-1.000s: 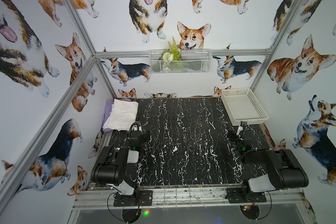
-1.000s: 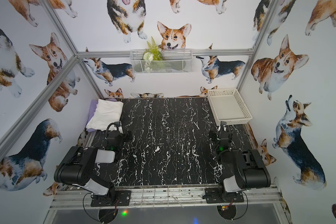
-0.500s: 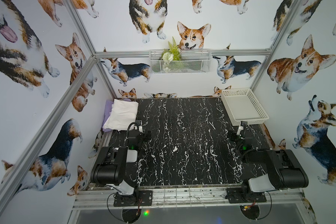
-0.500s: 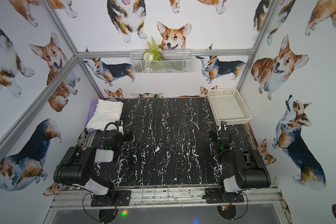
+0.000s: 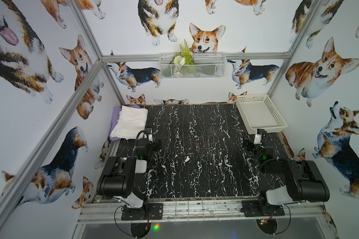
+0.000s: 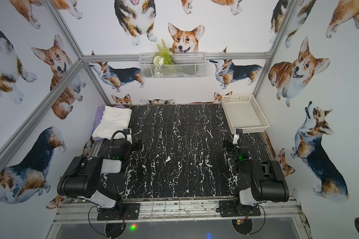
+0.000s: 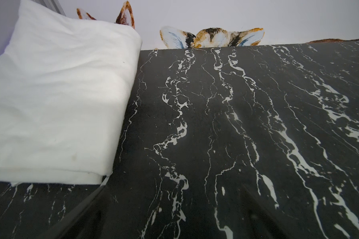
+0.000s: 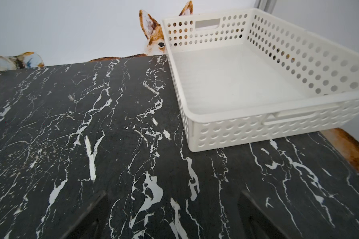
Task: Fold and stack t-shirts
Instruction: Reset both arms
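White t-shirt [image 7: 56, 99], just beside left end effector [image 7: 170, 217]

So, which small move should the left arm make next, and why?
Probably only a retreat to rest: the folded white cloth t-shirt already lies on the lavender t-shirt at the far left corner, the white perforated plastic basket holds nothing, and the left gripper and right gripper are open and empty.
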